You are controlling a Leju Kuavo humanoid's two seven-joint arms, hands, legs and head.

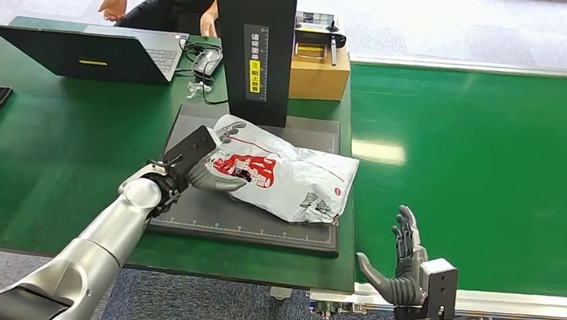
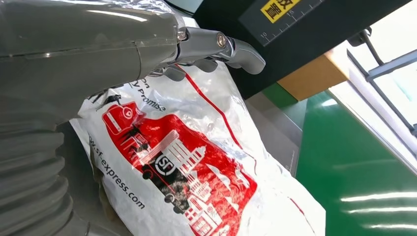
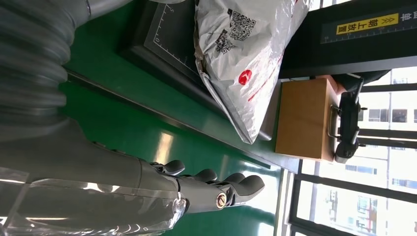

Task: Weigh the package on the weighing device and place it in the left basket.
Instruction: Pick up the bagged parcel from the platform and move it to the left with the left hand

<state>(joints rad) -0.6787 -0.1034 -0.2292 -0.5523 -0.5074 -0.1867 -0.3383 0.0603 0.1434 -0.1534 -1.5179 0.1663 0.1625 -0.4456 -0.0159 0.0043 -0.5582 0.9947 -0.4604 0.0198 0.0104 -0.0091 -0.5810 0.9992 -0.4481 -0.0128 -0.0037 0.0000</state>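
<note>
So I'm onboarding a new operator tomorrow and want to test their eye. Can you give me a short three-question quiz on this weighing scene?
1. True or false: the package lies on the weighing device.
2. Which hand touches the package?
A. left hand
B. right hand
C. both
3. Fill in: behind the scale's black upright column sits a brown ____.

Key:
1. True; the white and red bag rests on the dark platform.
2. A; the left hand is on the bag's printed end, while the right hand hangs open off the table edge, holding nothing.
3. Box.
</note>
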